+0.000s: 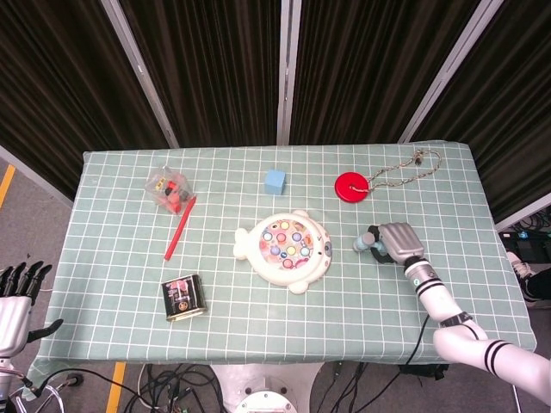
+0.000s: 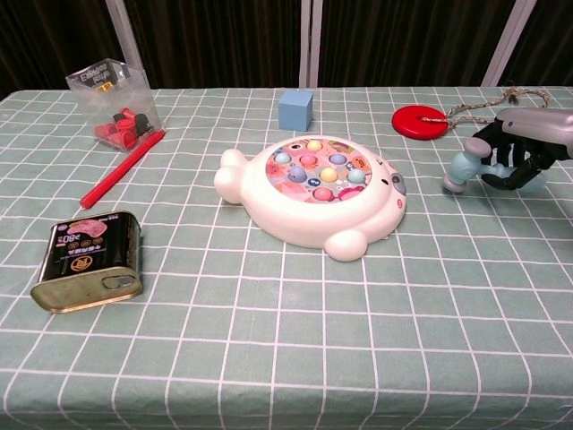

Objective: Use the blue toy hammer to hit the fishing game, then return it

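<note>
The white fish-shaped fishing game (image 1: 286, 249) (image 2: 313, 197) with coloured pieces on top lies mid-table. To its right, my right hand (image 1: 396, 242) (image 2: 519, 154) grips the handle of the blue toy hammer (image 1: 365, 242) (image 2: 465, 168). The hammer's head points toward the game, raised slightly off the cloth and a short gap from the game. My left hand (image 1: 15, 292) hangs off the table's left front corner with fingers spread, holding nothing.
A blue cube (image 1: 275, 181) and a red disc on a string (image 1: 351, 187) lie behind the game. At left are a clear box of red pieces (image 1: 166, 188), a red stick (image 1: 180, 227) and a tin can (image 1: 182, 298).
</note>
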